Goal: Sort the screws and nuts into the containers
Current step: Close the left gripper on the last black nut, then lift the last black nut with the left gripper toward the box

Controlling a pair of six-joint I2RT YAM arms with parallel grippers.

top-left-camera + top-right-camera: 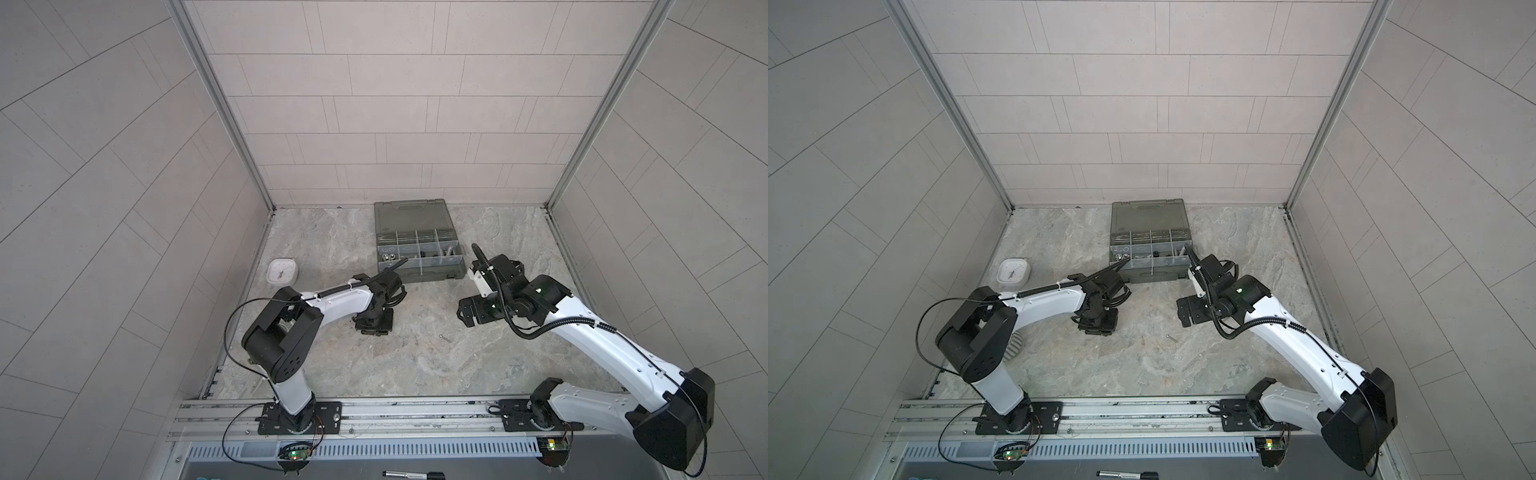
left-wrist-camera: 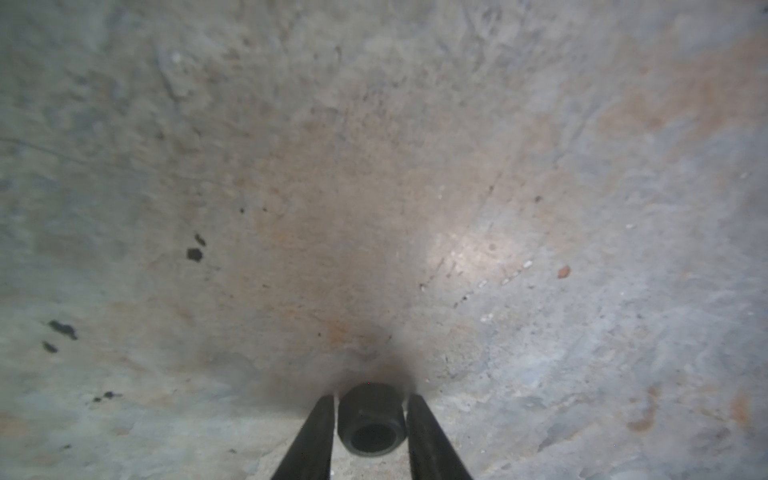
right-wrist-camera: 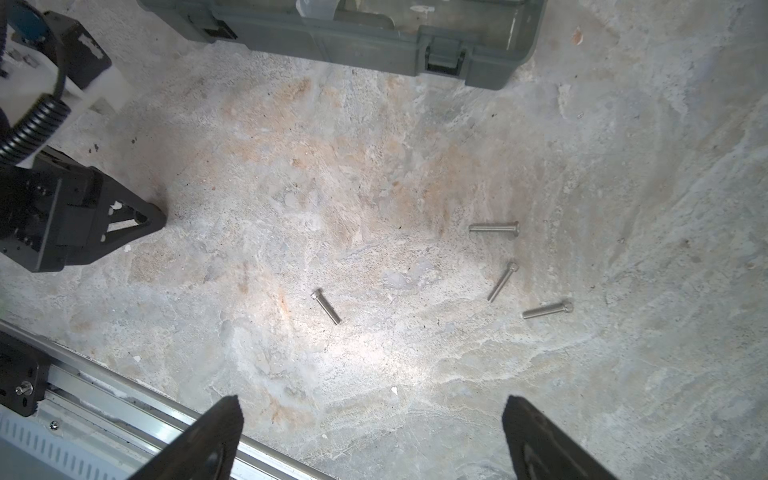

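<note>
left wrist: black nut (image 2: 371, 419) between left jaws

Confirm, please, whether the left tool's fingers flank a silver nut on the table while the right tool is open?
The nut is black, not silver, as the left wrist view shows; the left tool flanks it on the table, and the right tool is open.
</note>
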